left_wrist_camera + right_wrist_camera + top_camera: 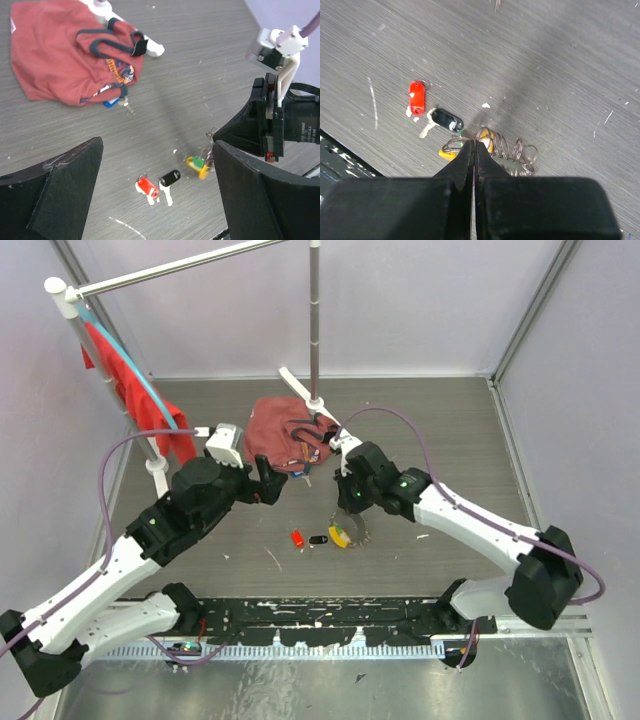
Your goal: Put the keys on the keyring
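Observation:
The keyring is a silvery coiled wire held above the table, also in the top view. My right gripper is shut, its tips pinching the coil's left end, where yellow and green key tags sit. A red-tagged key and a black-tagged key lie loose just left of it. In the left wrist view they show as the red key, black key and yellow-green tags. My left gripper is open and empty, above the table behind and left of these keys.
A red drawstring bag lies behind the grippers, with a blue-tagged key at its edge. A metal pole stand rises behind the bag. A rack with red cloth stands at the left.

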Controlling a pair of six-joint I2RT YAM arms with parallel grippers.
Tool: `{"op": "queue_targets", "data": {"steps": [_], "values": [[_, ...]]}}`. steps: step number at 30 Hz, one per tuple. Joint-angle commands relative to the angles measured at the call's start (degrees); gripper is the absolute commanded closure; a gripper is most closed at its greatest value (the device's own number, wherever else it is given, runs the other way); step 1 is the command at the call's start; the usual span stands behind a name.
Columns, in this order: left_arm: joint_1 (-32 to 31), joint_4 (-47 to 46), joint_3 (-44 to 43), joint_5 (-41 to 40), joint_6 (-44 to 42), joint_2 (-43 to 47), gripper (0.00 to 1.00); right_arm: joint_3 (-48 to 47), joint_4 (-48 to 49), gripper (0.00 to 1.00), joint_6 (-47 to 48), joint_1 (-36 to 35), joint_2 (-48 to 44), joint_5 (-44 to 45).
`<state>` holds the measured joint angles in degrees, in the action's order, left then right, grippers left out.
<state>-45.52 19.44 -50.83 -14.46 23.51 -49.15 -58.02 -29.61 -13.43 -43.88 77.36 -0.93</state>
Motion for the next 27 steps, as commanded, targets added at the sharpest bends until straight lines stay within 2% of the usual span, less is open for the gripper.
{"op": "queue_targets", "data": {"steps": [1,3,6,10,14,17,19,21,23,25,27], "values": [[0.2,-6.1,-0.7,1.5,1.1,0.4,0.02,-0.4,5.2,0.99,0.0,-0.3,-6.0,2.1],[0.2,-4.8,-2.2,2.3,0.5,-0.4,0.0,-0.2,6.6,0.99,0.5,-0.3,-9.2,3.2],[0.2,-3.7,-4.1,6.1,-1.6,-1.6,0.03,-0.2,9.5,0.99,2.9,-0.3,-14.5,4.0],[0.2,-2.9,-5.9,10.7,-4.4,-2.3,0.06,-1.6,12.8,0.99,8.9,-0.2,-18.0,0.9],[0.2,1.3,-10.4,13.7,-7.8,-3.8,0.06,-9.6,6.7,0.99,14.2,-0.2,-17.4,-4.5],[0.2,11.6,-17.9,14.3,-10.4,-8.3,0.0,-13.4,3.7,0.99,17.9,-0.3,-18.0,-6.2],[0.2,21.6,-24.9,14.2,-11.3,-12.9,0.02,-13.4,3.5,0.99,20.1,-0.3,-19.2,-6.4],[0.2,33.0,-32.5,12.0,-11.1,-18.0,0.02,-13.6,3.5,0.99,21.0,-0.3,-20.1,-6.8],[0.2,40.6,-37.3,7.0,-9.6,-24.0,0.02,-13.9,3.1,0.99,21.2,-0.3,-21.0,-7.2],[0.2,45.5,-39.9,3.3,-8.4,-28.2,0.02,-14.4,2.8,0.99,21.1,-0.3,-21.9,-7.7],[0.2,47.2,-40.2,3.0,-8.3,-29.8,0.02,-14.3,3.3,0.99,20.3,-0.3,-23.1,-7.4]]}}
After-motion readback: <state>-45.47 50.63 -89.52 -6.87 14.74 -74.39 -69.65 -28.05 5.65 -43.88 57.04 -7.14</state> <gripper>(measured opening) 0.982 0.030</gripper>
